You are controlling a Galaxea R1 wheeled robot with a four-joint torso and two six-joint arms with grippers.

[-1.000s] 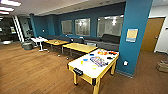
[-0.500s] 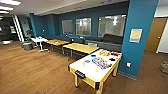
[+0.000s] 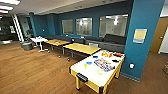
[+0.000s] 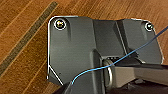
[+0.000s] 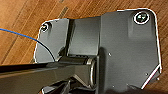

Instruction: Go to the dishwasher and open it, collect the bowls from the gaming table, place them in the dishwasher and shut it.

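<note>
Gaming table (image 3: 96,72) sits at about 5 o'clock in my head view, white top with yellow sides, a dark slot at its near end; small coloured items are scattered over the top, a few round ones that may be bowls (image 3: 95,57), too blurred for me to be sure; a blue pillar (image 3: 141,37) stands just beside its far end at 3 o'clock, a pale notice (image 3: 139,35) on it; two wood-topped tables (image 3: 81,48) run off toward 10 o'clock, a small white table (image 3: 38,39) beyond them; dark sofa (image 3: 110,42) under the windows (image 3: 83,26) along the blue wall; wood floor (image 3: 32,70) all round. Both wrist views look down on floorboards past the dark plate; I cannot tell how either gripper's jaws stand.
</note>
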